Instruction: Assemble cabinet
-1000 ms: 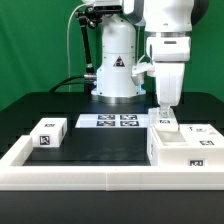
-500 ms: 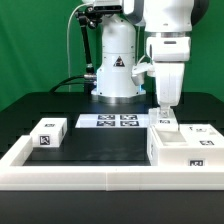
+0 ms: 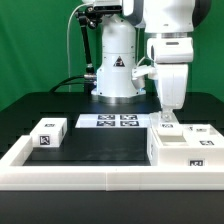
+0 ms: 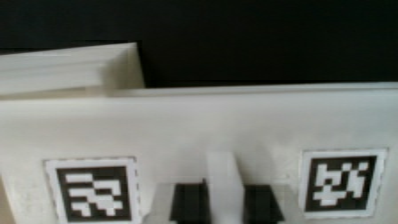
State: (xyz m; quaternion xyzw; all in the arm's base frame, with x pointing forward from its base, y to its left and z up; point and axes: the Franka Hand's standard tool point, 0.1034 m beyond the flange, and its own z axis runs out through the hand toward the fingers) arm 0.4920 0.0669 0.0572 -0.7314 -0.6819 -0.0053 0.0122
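Exterior view, with the wrist view as a close-up. The gripper (image 3: 167, 116) is shown hanging straight down from the white arm (image 3: 168, 40) at about 3 o'clock in the frame. Its tips are lowered onto a small tagged part (image 3: 167, 126) at the rear top of the cabinet shell (image 3: 182, 150). The shell is placed at 4 o'clock on the black table (image 3: 100, 146), against the low white rim (image 3: 90, 176), and one square tag (image 3: 197, 162) is carried on its front face. A separate drawer block (image 3: 48, 133), tagged on its top and front, is set well apart at 9 o'clock. The marker board (image 3: 108, 121), with four tags, lies flat near the centre, in front of the robot base (image 3: 117, 75). A black triangle sticker (image 3: 117, 62) is fixed on the base, its symbol too small to be read.

In the wrist view the dark fingers (image 4: 187, 204) are seen only narrowly parted, with a thin white rib (image 4: 222, 172) standing between them. The pads most likely press on that rib. The rib is flanked by two black-and-white pattern tags (image 4: 93, 190), blurred, with no letters or numerals legible
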